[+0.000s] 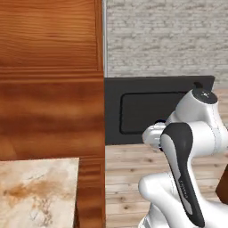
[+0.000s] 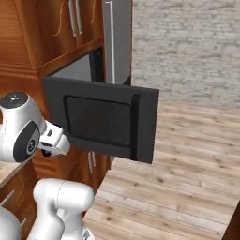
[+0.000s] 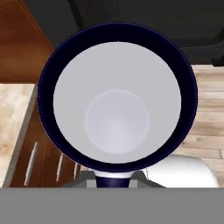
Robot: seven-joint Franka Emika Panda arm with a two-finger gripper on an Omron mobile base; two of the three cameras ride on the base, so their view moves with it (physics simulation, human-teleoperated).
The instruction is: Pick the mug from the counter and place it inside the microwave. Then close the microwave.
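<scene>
A: Where was the mug [image 3: 117, 103]?
B: Centre of the hand view, looking down into its white inside.
A: And the gripper [image 3: 114, 180]?
B: Clamped narrow on the mug. The microwave [image 2: 104, 121] door hung open mid-frame.

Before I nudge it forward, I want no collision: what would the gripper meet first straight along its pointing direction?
The mug it holds fills that line; beyond its rim lies wood floor, probably first, though depth is unclear.
</scene>
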